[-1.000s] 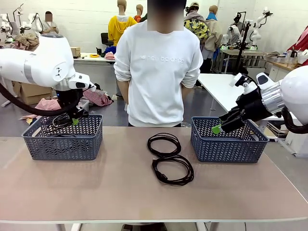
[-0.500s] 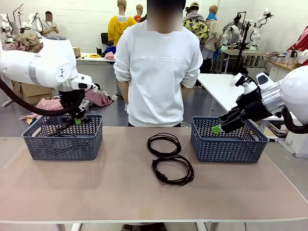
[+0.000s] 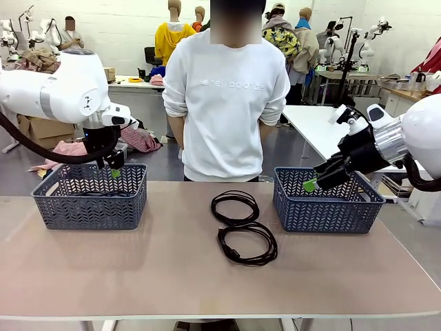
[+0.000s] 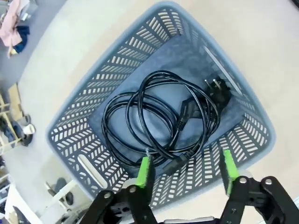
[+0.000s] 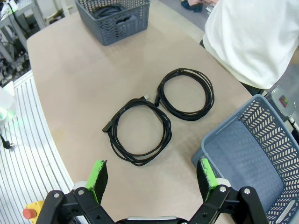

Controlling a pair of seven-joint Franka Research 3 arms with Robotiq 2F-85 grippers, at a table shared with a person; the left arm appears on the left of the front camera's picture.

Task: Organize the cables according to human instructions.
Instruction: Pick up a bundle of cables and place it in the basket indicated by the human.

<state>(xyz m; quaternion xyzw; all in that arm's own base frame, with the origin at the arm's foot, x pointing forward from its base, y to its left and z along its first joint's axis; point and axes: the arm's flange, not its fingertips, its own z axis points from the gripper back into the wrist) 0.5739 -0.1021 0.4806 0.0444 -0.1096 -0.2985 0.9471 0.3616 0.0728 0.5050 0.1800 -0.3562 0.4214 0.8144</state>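
Worktop: two grey lattice baskets, left basket and right basket, well apart. Between them lie two black cable coils, flat. The far coil touches the near coil. Left arm: left jaws point down over the left basket's far side; they are wide open. Right arm: right jaws angle down over the right basket, one green pad showing. A person in a white top stands at the far edge, arms behind their back.

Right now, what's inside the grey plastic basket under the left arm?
Coiled thin black power cord with a round plug, lying on the basket floor. Overlapping loops hide whether it's one cord or two.
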